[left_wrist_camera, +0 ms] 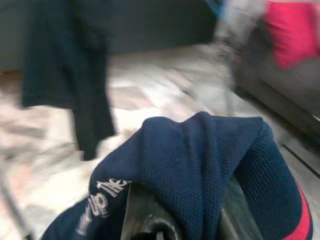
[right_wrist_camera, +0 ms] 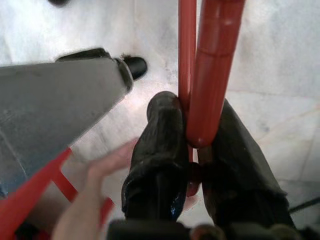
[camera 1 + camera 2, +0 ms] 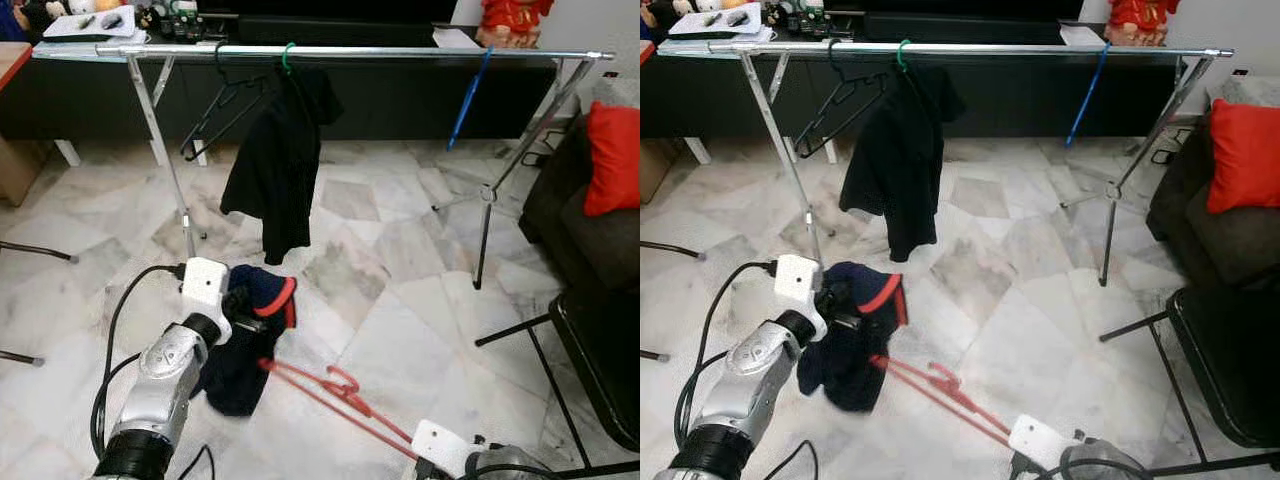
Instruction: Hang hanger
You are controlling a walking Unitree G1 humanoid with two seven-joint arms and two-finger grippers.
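Note:
A red hanger (image 3: 335, 393) lies slanted low over the marble floor. My right gripper (image 2: 192, 107) is shut on its near end, at the bottom right of the eye views. The hanger's far arm reaches in front of a navy garment with red trim (image 3: 243, 350). That garment hangs from my left gripper (image 3: 248, 318), which is shut on its upper edge; in the left wrist view the cloth (image 1: 200, 160) drapes over the fingers. Beyond stands a silver clothes rail (image 3: 400, 52).
On the rail hang a black garment on a green hook (image 3: 275, 160), an empty black hanger (image 3: 220, 115) and a blue hanger (image 3: 468, 100). A dark sofa with a red cushion (image 3: 612, 160) and a black seat (image 3: 600, 350) stand at the right. A black cable (image 3: 120, 310) trails by my left arm.

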